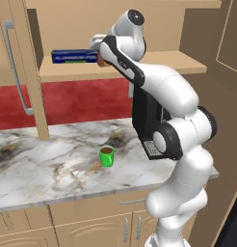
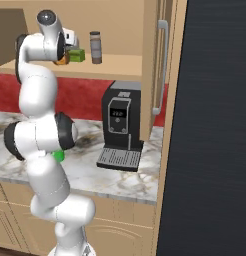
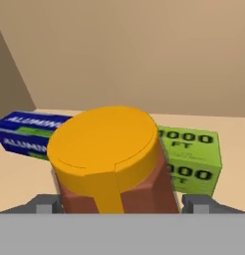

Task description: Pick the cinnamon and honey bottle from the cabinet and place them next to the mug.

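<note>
The honey bottle (image 3: 104, 149), amber with an orange cap, stands on the cabinet shelf (image 1: 67, 72) right in front of the hand; it also shows as an amber patch (image 2: 61, 60) behind the wrist. My gripper (image 3: 122, 205) reaches into the cabinet, open, with one finger close on each side of the bottle and a thin gap still visible on the right. The cinnamon (image 2: 96, 47), a slim grey jar with a dark lid, stands upright further right on the same shelf. The green mug (image 1: 106, 157) sits below on the marble counter (image 1: 38, 164), mostly hidden by the arm in the right base view.
A blue foil box (image 1: 74, 56) with a green right end lies behind the bottle. A black coffee machine (image 2: 120, 125) stands on the counter under the shelf. The open cabinet door (image 2: 157, 65) and a dark fridge (image 2: 215, 125) bound the right side.
</note>
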